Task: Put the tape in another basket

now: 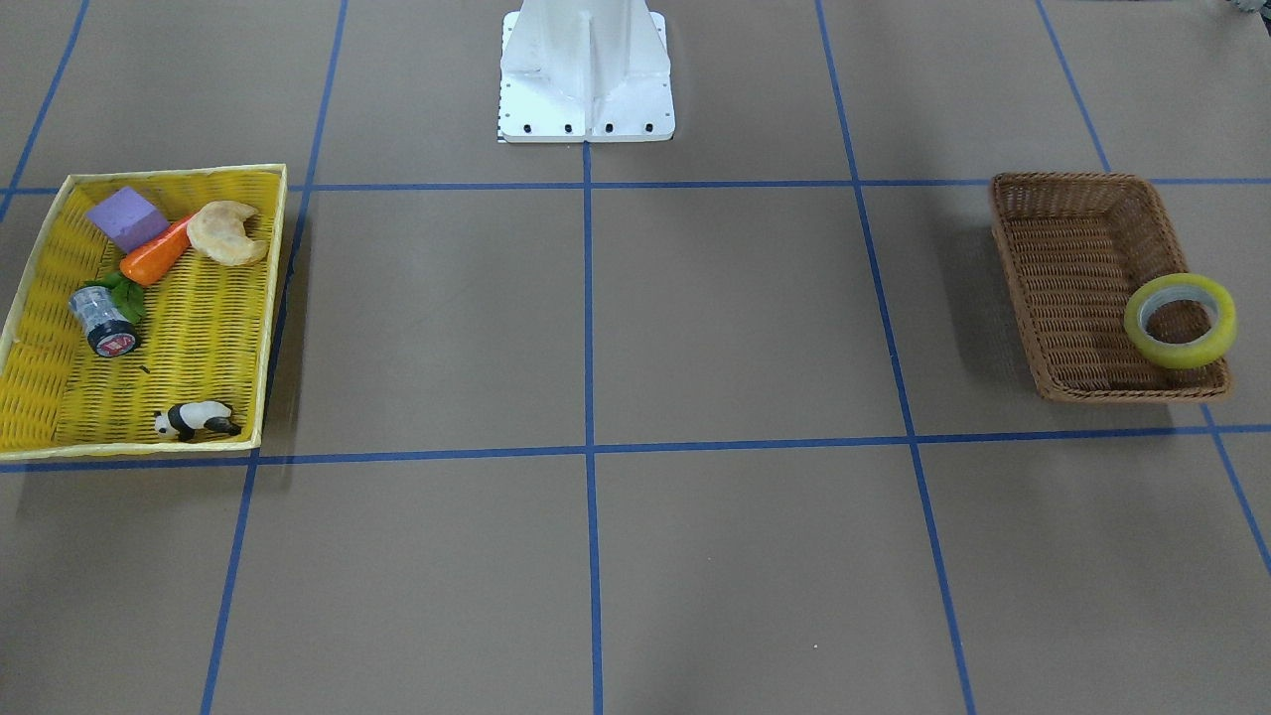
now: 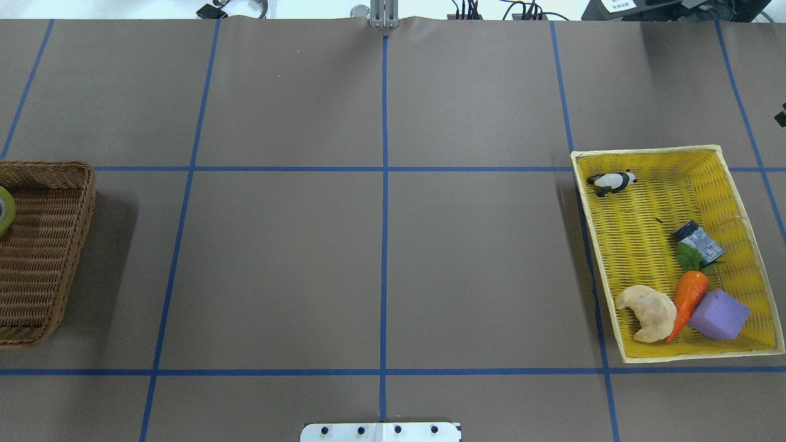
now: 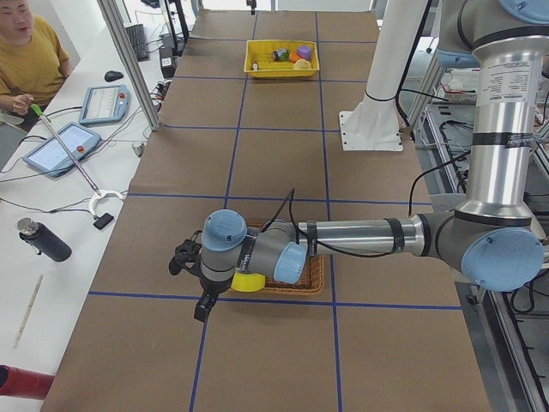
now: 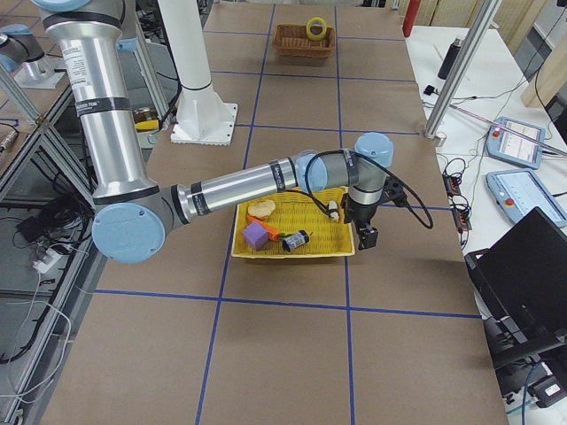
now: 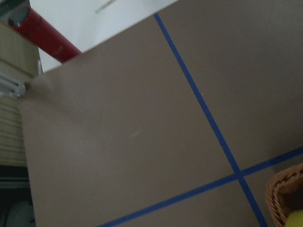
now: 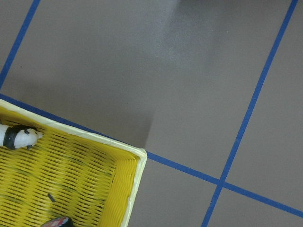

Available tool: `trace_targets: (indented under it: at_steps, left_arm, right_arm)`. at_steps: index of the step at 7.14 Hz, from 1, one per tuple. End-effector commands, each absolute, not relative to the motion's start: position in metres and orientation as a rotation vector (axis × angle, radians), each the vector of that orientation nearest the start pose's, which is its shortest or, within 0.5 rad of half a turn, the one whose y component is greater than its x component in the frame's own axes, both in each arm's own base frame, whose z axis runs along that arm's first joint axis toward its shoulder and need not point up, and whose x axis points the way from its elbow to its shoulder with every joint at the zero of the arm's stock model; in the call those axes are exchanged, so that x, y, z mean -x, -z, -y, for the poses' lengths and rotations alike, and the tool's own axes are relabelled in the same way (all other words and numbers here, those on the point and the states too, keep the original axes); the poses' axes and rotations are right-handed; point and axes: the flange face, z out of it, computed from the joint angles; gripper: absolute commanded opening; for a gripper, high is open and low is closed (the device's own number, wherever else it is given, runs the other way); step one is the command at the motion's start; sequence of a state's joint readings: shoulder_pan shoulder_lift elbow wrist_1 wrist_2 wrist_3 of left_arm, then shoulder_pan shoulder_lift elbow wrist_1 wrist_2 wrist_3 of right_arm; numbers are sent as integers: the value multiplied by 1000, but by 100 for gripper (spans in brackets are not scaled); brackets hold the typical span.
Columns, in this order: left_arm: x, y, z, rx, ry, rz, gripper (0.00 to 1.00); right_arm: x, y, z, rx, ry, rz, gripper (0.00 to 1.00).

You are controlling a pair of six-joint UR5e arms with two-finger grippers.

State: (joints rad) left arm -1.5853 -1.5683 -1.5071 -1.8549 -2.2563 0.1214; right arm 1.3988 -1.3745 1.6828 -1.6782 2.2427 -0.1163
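Observation:
The yellow-green tape roll (image 1: 1182, 320) leans on the side wall of the dark brown wicker basket (image 1: 1067, 263), near a front corner. It shows at the overhead view's left edge (image 2: 4, 210), in that basket (image 2: 43, 245). In the exterior left view, my left gripper (image 3: 204, 304) hangs just outside the basket's edge beside the tape (image 3: 249, 281); I cannot tell whether it is open. In the exterior right view, my right gripper (image 4: 365, 235) hangs by the yellow tray's corner; I cannot tell its state either. The left wrist view shows a basket corner (image 5: 284, 198) with a bit of the tape, bare table and a red cylinder.
The flat yellow woven tray (image 1: 40, 288) holds a purple block (image 1: 126, 218), a carrot (image 1: 154, 256), a croissant (image 1: 226, 232), a small silvery cylinder (image 1: 102, 320) and a panda figure (image 1: 196, 419). The robot's white base (image 1: 586, 74) stands at the table's back. An operator sits beside the table.

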Motion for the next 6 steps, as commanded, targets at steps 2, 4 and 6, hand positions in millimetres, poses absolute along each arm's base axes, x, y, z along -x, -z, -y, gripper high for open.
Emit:
trace_targets:
  at_steps: [2, 4, 6]
  left_arm:
    - [90, -670, 485, -42, -81, -713, 99]
    - [93, -668, 473, -13, -65, -717, 99]
    - [92, -654, 473, -36, -75, -715, 99]
  right_arm:
    - [17, -525, 569, -154, 315, 680, 100]
    - [2, -534, 563, -150, 289, 679, 100]
    - [-5, -544, 555, -142, 282, 677, 100]
